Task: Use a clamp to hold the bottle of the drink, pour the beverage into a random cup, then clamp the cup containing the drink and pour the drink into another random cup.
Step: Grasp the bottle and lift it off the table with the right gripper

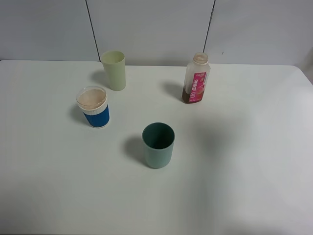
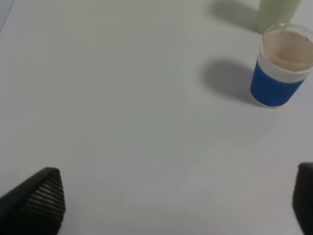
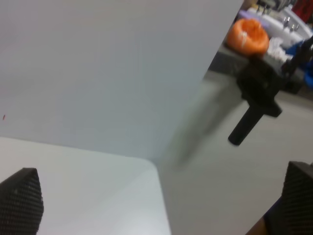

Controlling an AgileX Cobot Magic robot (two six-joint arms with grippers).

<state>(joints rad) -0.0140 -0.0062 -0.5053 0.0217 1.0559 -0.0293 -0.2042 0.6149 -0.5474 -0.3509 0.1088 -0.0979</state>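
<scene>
Two grippers, fingers spread on nothing: your left gripper (image 2: pixel 174 198) faces the blue cup (image 2: pixel 274 83), your right gripper (image 3: pixel 160 198) the table corner (image 3: pixel 142 169). Upright bottle (image 1: pixel 196 78) stands ahead of neither; the right arm looks nearer.

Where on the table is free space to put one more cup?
Bare: the near strip in front of the teal cup, and the right side past the bottle. Crowded: back left, where the blue cup and the pale green cup stand close.
</scene>
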